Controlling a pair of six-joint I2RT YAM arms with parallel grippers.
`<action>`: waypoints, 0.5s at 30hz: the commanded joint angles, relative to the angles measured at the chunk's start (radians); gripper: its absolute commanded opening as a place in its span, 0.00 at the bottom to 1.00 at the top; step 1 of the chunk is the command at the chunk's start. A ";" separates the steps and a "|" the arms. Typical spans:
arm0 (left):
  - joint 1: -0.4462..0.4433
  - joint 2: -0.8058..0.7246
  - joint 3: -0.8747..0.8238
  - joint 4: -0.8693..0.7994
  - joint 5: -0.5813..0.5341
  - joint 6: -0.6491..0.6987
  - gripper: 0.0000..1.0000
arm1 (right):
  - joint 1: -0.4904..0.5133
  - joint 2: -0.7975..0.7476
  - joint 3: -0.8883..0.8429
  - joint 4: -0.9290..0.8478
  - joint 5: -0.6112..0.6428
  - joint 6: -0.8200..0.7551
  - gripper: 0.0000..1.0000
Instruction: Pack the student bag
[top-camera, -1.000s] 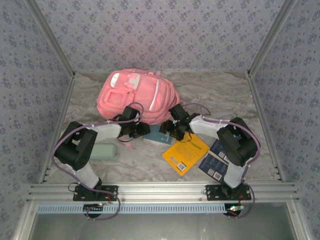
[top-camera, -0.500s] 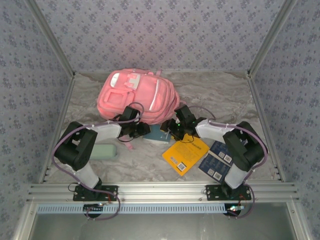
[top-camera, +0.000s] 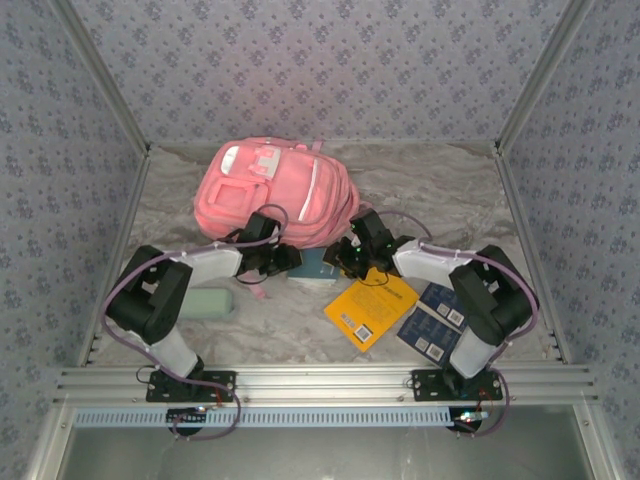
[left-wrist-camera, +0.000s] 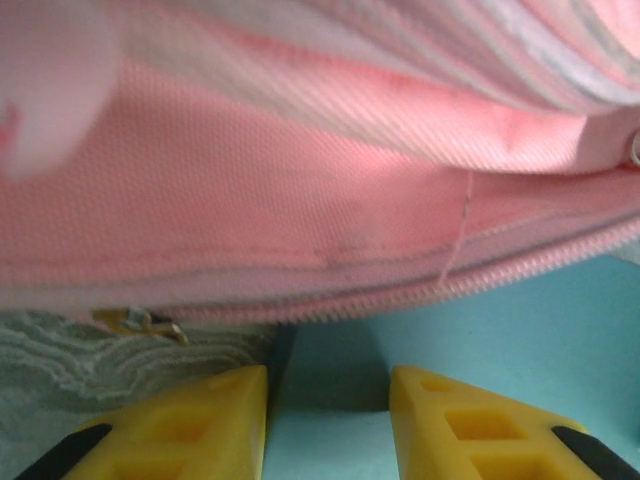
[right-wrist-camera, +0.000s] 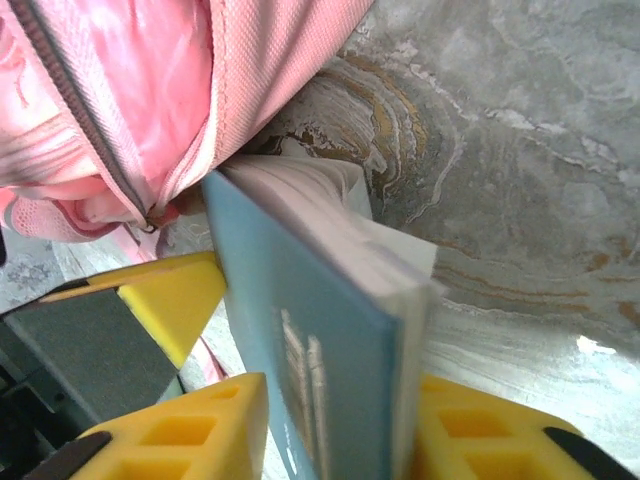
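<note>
Top external view: the student bag (top-camera: 275, 190) lies in the upper middle of the frame on the marbled table (top-camera: 440, 190). Both arms reach to its near edge. The left gripper (top-camera: 283, 258) and right gripper (top-camera: 343, 258) flank a blue book (top-camera: 312, 270) that points at the bag's mouth.

Left wrist view: pink fabric and a zip line (left-wrist-camera: 480, 280) cross the upper frame, with the blue book (left-wrist-camera: 520, 350) below at right. The left gripper (left-wrist-camera: 328, 420) has its yellow fingers apart, and the blue book shows between them. To help, it should pinch the upper lip and lift it so the mouth gapes.

Right wrist view: the right gripper (right-wrist-camera: 335, 430) appears clamped on the blue book (right-wrist-camera: 300, 340), one finger against the cover and the other against the page edge, though the contact sits at the frame's bottom edge. The book's far corner meets the bag's opening (right-wrist-camera: 150, 215) at upper left. The push is best made slow and along the book's length, with the leading corner kept above the lower zip edge so it does not snag or shove the soft bag away.
</note>
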 joint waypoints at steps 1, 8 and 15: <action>-0.024 -0.049 0.021 -0.059 0.026 0.012 0.37 | -0.003 -0.040 -0.017 0.000 0.007 -0.034 0.28; -0.021 -0.067 0.033 -0.094 0.022 0.009 0.37 | -0.010 -0.062 -0.018 -0.033 0.020 -0.068 0.03; 0.029 -0.198 0.040 -0.172 0.058 -0.002 0.51 | -0.032 -0.173 -0.024 -0.050 -0.009 -0.088 0.00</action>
